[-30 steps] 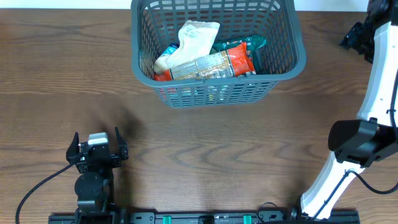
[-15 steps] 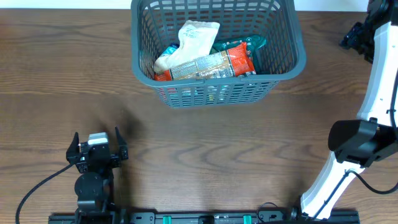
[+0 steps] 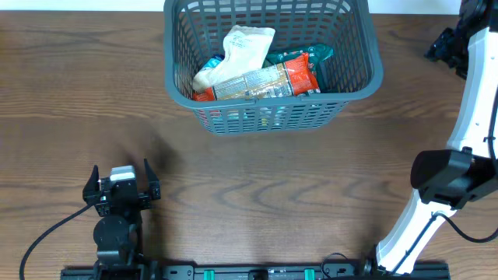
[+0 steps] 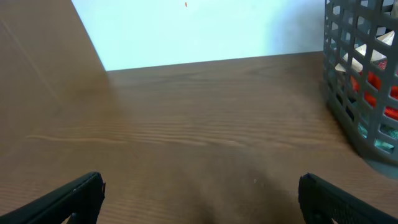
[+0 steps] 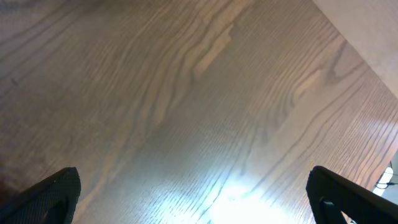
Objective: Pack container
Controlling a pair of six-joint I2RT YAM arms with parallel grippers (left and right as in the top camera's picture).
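Note:
The container (image 3: 354, 82), a dark grey slotted basket, stands at the back middle of the wooden table and holds a white packet (image 3: 245, 45), an orange-red packet (image 3: 268, 80) and a teal packet (image 3: 319, 53). Its corner (image 4: 364, 93) shows at the right of the left wrist view. My left gripper (image 3: 121, 173) rests low at the front left, well short of the basket, open and empty, with bare wood between its fingertips (image 4: 84, 190). My right gripper (image 5: 196, 193) hangs above bare table, open and empty; in the overhead view its arm (image 3: 471, 101) runs up the right side to the top right corner.
The table's back edge meets a pale wall (image 4: 199, 31). A black cable (image 3: 43, 233) trails from the left arm's base. A dark rail (image 3: 257, 272) runs along the front edge.

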